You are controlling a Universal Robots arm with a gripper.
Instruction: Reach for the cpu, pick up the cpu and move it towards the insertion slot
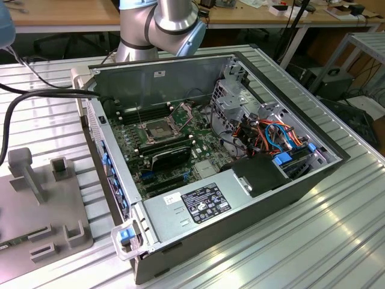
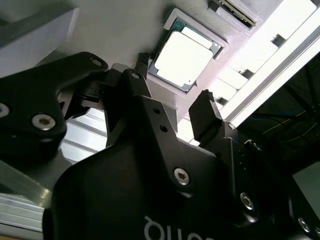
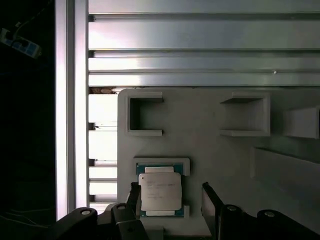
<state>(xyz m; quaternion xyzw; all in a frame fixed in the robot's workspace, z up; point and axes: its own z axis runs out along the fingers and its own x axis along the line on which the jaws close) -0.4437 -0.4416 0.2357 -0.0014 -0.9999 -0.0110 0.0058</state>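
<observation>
Currently the gripper (image 3: 169, 189) is seen in both wrist views released, fingers (image 2: 202, 112) spread apart, nothing grasped. The cpu (image 3: 159, 192) is straddled by the two fingers: one is just beside one edge of it, the other a little apart from the opposite edge. Contact cannot be told. The cpu lies flat, silvery top up, seated in a shallow framed recess of a grey fixture plate (image 3: 215, 155), near the plate's edge. The plate rests on a ribbed aluminium table (image 3: 200, 35). In the exterior view the insertion slot (image 1: 157, 129) is seen on the green motherboard (image 1: 129, 141) inside an open computer case (image 1: 150, 75). Its dark centre is exposed and its retention plate (image 1: 183, 112) is hinged up. The robot arm (image 1: 159, 21) is seen behind the case.
</observation>
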